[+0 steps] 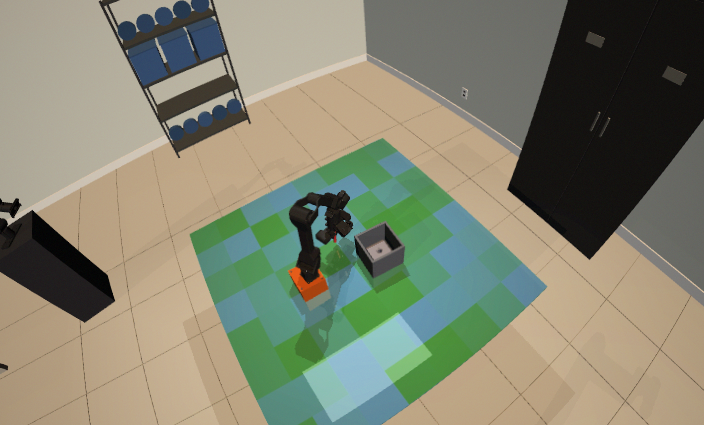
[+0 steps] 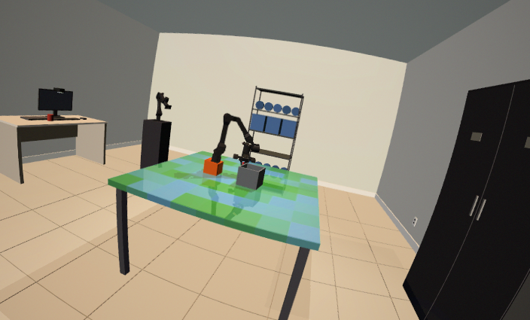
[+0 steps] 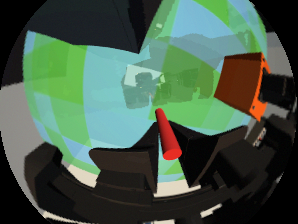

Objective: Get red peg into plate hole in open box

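The table (image 1: 451, 343) (image 2: 250, 223) (image 3: 55, 75) has a patchwork top of green, blue and teal squares, with dark legs below. In the exterior view, an orange base block (image 1: 322, 284) (image 2: 212, 167) (image 3: 239, 85) sits on it toward the far left. To the right of that block and apart from it stands a grey open box (image 1: 386, 264) (image 2: 249, 178), upright. Shadows and a soft reflection fall across the squares.
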Tool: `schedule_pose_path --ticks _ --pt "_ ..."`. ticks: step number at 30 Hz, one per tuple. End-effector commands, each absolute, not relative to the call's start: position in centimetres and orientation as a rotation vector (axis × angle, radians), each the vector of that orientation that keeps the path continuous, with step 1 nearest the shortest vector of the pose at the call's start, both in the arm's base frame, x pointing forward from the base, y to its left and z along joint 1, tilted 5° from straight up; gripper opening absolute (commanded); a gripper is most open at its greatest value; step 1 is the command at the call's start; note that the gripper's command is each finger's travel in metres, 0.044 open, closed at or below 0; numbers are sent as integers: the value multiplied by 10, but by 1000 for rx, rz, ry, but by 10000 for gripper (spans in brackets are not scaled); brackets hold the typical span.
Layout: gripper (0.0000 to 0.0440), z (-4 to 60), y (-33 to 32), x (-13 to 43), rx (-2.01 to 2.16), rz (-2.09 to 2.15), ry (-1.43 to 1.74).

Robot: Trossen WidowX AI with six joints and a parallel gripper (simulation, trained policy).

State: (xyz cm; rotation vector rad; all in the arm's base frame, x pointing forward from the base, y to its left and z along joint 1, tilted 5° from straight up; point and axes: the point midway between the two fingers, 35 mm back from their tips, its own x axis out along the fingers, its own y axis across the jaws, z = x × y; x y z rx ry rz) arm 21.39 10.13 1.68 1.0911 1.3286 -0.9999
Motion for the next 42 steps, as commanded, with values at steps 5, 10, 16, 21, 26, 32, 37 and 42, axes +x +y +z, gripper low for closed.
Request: schedule_pose_path --ticks 5,10,16,21,26,32,37,42 --pt "0 43 102 228 1164 -946 1286" --pt "0 63 99 238 1190 -906 1256" --pt "0 89 90 250 1199 -869 1214" --pt "0 110 76 258 1193 -853 1179" --pt "0 129 60 264 1186 -857 1148" --pt "0 143 38 269 1171 -881 1120" --pt "0 147 20 272 1159 -910 1104" --pt "0 148 4 274 1147 -939 1098"
